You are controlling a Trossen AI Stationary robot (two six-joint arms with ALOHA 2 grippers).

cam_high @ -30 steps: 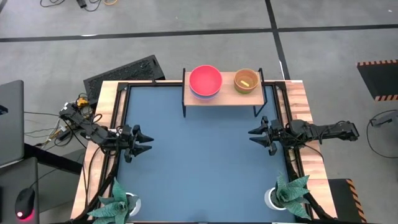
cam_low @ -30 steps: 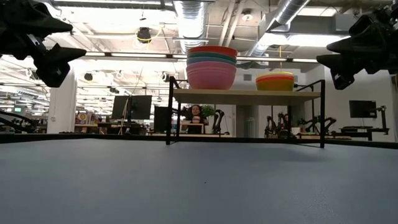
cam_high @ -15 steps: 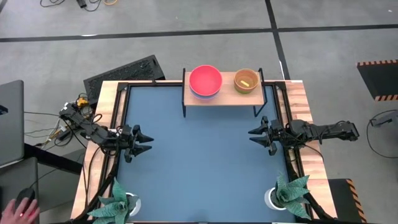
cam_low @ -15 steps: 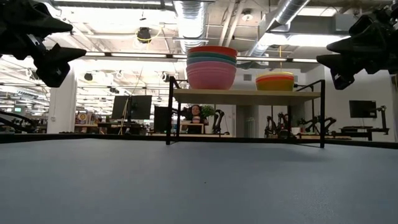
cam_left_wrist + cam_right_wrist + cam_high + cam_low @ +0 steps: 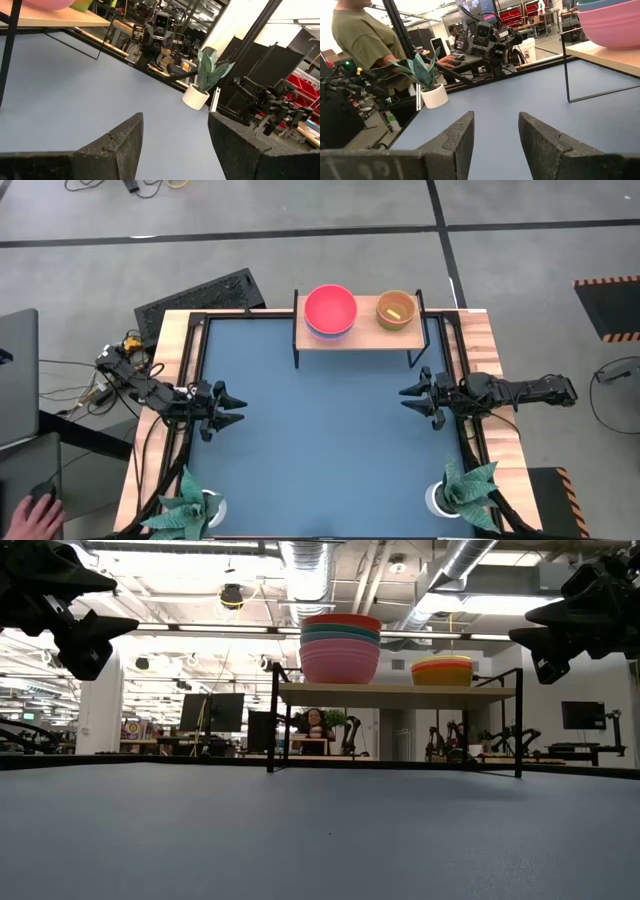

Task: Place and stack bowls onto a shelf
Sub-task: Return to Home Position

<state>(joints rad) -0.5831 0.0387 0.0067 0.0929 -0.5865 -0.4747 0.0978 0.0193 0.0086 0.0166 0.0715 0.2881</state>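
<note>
By my judgement the job is as good as finished. On the low wooden shelf with black metal legs (image 5: 365, 335), upper centre of the high view, the stack of large round plastic bowls (image 5: 330, 310) sits at the left end and the stack of small round plastic bowls (image 5: 395, 310) at the right. I see no bowl on the blue bench (image 5: 320, 450). The left gripper (image 5: 238, 410) hovers by the bench's left edge, fingers spread, holding nothing. The right gripper (image 5: 404, 400) mirrors it by the right edge, slightly less open and empty.
</note>
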